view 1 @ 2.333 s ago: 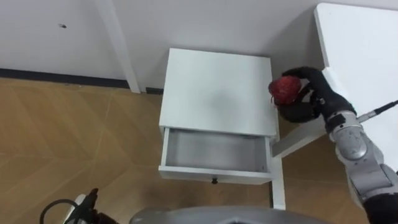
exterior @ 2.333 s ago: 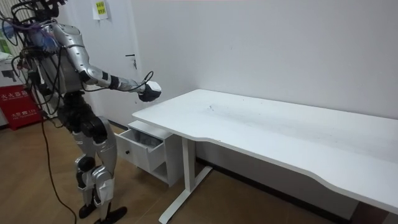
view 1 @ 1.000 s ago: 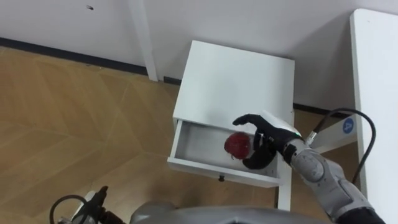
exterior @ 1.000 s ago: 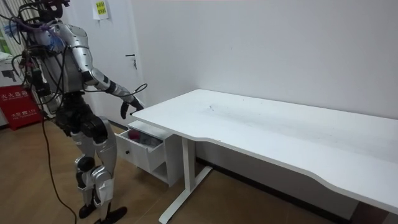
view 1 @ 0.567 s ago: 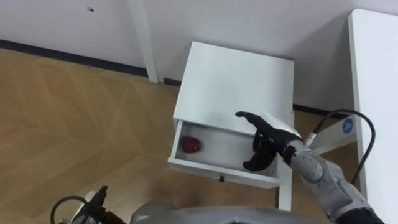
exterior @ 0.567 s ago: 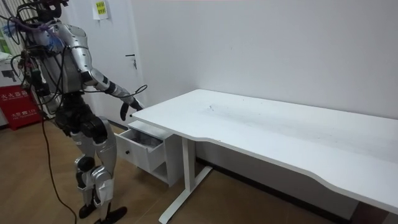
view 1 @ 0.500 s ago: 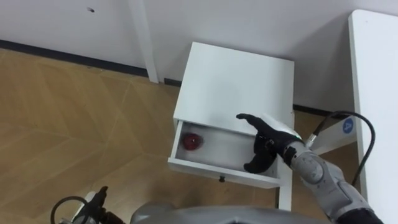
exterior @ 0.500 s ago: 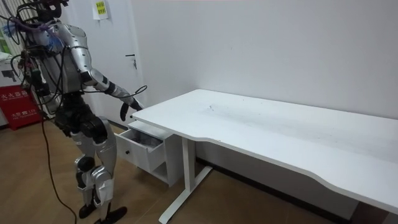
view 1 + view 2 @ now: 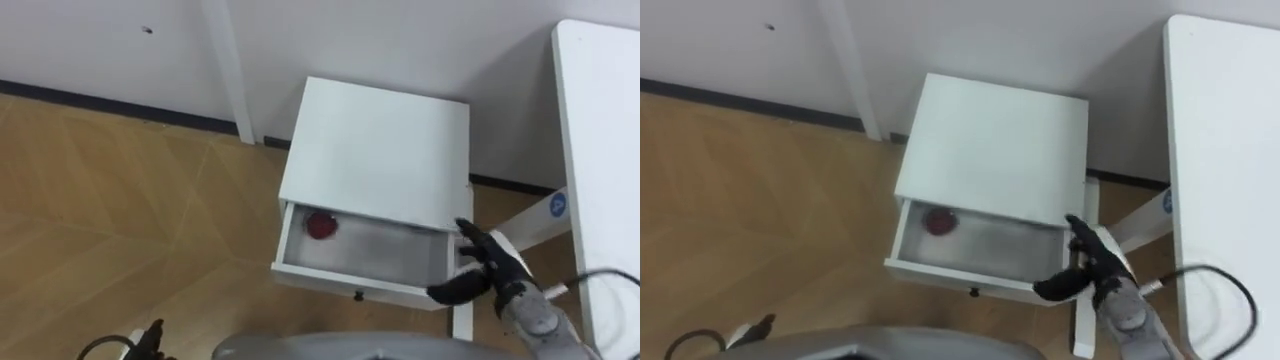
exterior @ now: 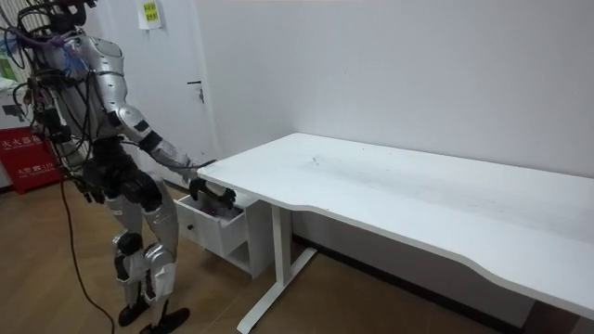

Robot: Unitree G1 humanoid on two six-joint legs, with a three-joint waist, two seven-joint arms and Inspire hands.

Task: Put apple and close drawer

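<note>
Herringbone wood floor (image 9: 120,200), white walls (image 10: 418,74), white desk (image 10: 418,195)

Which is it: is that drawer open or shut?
Open: the drawer juts out of the cabinet, and the apple lies inside near its left end.

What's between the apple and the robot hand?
Just bare drawer floor between the apple and the right robot hand, in the left eye view.

white desk (image 10: 418,195), wood floor (image 9: 100,200), perhaps a door (image 10: 176,56)
</note>
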